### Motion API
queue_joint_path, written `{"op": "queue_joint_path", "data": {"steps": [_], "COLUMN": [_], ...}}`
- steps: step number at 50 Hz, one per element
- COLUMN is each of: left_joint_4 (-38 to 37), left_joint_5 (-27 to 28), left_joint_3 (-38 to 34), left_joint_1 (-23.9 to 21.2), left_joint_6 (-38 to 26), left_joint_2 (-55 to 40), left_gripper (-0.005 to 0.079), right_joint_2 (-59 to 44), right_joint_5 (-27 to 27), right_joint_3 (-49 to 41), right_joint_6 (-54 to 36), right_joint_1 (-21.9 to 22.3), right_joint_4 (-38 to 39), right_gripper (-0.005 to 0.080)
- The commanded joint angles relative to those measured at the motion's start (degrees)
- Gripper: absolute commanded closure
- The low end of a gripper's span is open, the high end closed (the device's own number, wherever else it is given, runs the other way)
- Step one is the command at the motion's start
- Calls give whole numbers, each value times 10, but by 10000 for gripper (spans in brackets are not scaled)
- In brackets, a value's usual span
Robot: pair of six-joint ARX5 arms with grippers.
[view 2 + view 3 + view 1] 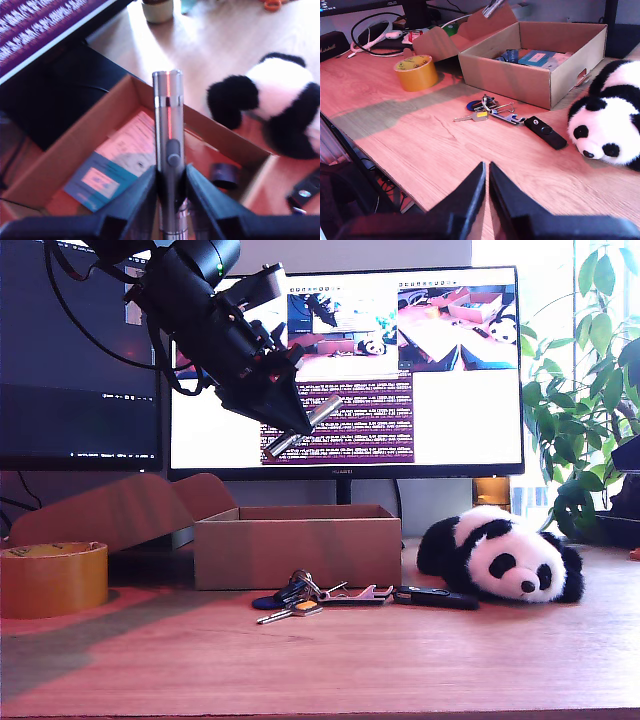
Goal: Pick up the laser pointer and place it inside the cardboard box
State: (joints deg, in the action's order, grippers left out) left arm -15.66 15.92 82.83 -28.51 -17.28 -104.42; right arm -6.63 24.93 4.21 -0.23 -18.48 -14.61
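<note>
The bench (420,660) carries the cardboard box (298,546), open, its rounded flap leaning out toward the exterior view's left, with printed leaflets and a small dark cylinder inside. At the box's 3 o'clock in the exterior view lies the plush panda (503,556); at its 9 o'clock sits the tape roll (53,578). Just in front of the box lie the bunch of keys (297,597) and, beside them, the flat black gadget (436,596). My first gripper (171,192) hangs above the box, fingers pinching the laser pointer (168,135), held tilted in the air. My second gripper (486,186) hovers low over bare bench, fingers pressed together.
</note>
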Motion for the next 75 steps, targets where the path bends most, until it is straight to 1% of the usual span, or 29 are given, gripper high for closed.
{"op": "queue_joint_path", "data": {"steps": [1, 5, 7, 9, 13, 15, 18, 25, 26, 27, 30, 35, 39, 43, 46, 55, 58, 62, 66, 72, 75], "left_joint_4": [7, 11, 14, 17, 22, 22, 19, -3, -7, -11, -23, -27, -25, -25, -26, -23, -17, 1, 35, 87, 115], "left_joint_5": [-1, -4, -5, -6, -6, -6, -6, -5, -4, -3, 1, 2, 6, 8, 12, 31, 34, 39, 49, 52, 51], "left_joint_3": [-1, -1, -1, -1, -1, -1, -1, -1, -1, -1, -1, -1, -1, -1, -1, -21, -38, -69, -113, -186, -226], "left_joint_1": [-1, -1, -1, -1, -1, -1, -1, -1, -1, -1, -1, 1, 6, 14, 21, 48, 59, 73, 87, 101, 105], "left_joint_6": [-3, -3, -3, -3, -3, -3, -3, -1, -1, -1, -1, 5, 23, 39, 41, 42, 43, 44, 58, 79, 85], "left_joint_2": [-21, -21, -21, -21, -21, -21, -21, -17, -16, -16, -12, -2, 9, 21, 29, 66, 83, 112, 146, 201, 231], "left_gripper": [548, 430, 388, 365, 366, 373, 431, 750, 775, 759, 761, 762, 762, 762, 762, 762, 762, 762, 762, 762, 761], "right_joint_2": [-2, -2, -2, -2, -2, -2, -2, -2, -2, -2, -2, -2, -2, -2, -2, -2, -2, -2, -2, -2, -2], "right_joint_5": [0, 0, 0, 0, 0, 0, 0, 0, 0, 0, -6, -42, -71, -91, -98, -153, -168, -170, -171, -198, -202], "right_joint_3": [-3, -3, -3, -3, -3, -3, -3, -3, -3, -3, -3, -3, -3, -3, -3, -3, -3, -3, -3, -3, -3], "right_joint_6": [-2, -2, -2, -2, -2, -2, -2, -2, -2, -2, -2, -2, -3, -12, -19, -31, -32, -32, -32, -32, -32], "right_joint_1": [-3, -3, -3, -3, -3, -3, -3, -3, -3, -3, -3, -2, -2, -2, -2, 0, 5, 11, 15, 17, 17], "right_joint_4": [6, 6, 6, 6, 6, 6, 6, 6, 6, 6, 6, 4, 6, 6, 6, 7, 7, 9, 16, 25, 23], "right_gripper": [762, 762, 762, 762, 762, 762, 762, 762, 762, 762, 762, 762, 762, 762, 762, 762, 762, 762, 762, 762, 762]}}
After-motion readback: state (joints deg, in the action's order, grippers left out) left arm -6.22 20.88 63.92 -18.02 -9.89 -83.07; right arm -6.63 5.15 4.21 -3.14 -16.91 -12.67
